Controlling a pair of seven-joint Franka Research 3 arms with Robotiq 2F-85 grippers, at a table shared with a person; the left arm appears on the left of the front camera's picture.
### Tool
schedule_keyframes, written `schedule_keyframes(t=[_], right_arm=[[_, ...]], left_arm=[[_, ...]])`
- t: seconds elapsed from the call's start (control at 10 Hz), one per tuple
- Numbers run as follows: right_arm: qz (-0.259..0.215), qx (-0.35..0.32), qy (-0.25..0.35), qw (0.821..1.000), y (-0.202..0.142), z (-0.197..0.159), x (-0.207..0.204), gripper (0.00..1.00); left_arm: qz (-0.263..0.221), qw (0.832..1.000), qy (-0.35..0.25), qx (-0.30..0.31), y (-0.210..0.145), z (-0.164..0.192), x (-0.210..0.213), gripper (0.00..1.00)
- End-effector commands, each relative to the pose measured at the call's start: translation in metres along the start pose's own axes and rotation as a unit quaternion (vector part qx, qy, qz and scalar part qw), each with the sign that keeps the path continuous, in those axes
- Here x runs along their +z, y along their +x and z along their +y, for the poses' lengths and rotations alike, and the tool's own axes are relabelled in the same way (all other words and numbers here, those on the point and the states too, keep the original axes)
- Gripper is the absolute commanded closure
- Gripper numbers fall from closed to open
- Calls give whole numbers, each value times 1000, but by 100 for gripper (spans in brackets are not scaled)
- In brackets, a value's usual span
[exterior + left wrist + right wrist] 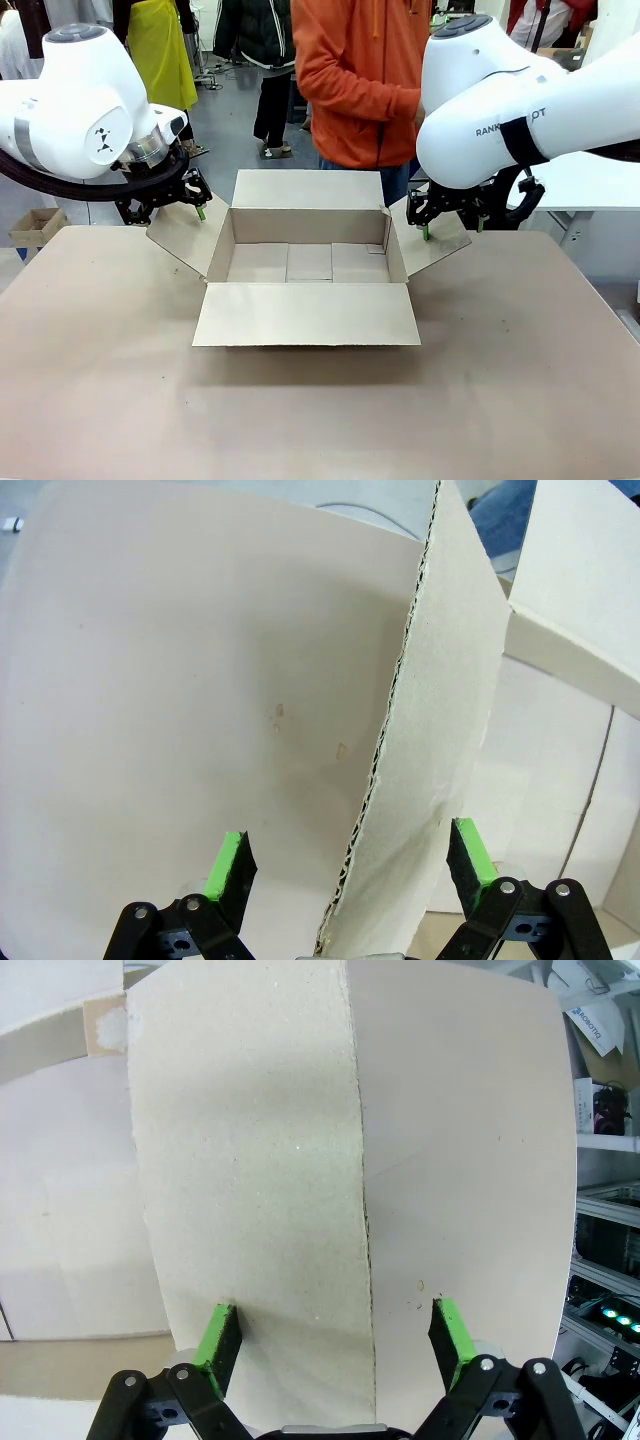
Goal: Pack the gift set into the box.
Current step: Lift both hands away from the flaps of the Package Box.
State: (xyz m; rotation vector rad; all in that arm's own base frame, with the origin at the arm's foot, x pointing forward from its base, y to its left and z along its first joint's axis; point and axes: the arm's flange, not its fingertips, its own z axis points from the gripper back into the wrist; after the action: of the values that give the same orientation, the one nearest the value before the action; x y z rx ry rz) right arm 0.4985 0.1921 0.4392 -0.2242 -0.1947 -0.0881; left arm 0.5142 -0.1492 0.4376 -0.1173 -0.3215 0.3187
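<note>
Straddling the side flaps of the box [305,315] at the frame's centre, the left claw [349,858] and right claw [334,1332] stand wide, a flap edge between each pair of pads. The step appears to be opening the box on the table [300,420]. Next, each claw likely pinches its flap.

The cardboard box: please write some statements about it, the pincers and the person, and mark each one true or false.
1. All four flaps of the cardboard box are folded open. True.
2. The left pincer is shut on the left flap. False: its jaws are open, with the flap's edge between them.
3. The right pincer is open astride the right flap. True.
4. The person behind the box wears a blue top. False: the top is orange.
</note>
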Motion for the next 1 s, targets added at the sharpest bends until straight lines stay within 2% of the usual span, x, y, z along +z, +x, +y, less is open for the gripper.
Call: schedule_keyframes(t=[0.0, 0.9], right_arm=[[-6, -9, -13, 1000, 3, 1, 2, 0], [-6, -9, -13, 1000, 3, 1, 2, 0]], left_arm=[[-3, 1000, 10, 8, -1, -3, 1, 0], [-3, 1000, 10, 8, -1, -3, 1, 0]])
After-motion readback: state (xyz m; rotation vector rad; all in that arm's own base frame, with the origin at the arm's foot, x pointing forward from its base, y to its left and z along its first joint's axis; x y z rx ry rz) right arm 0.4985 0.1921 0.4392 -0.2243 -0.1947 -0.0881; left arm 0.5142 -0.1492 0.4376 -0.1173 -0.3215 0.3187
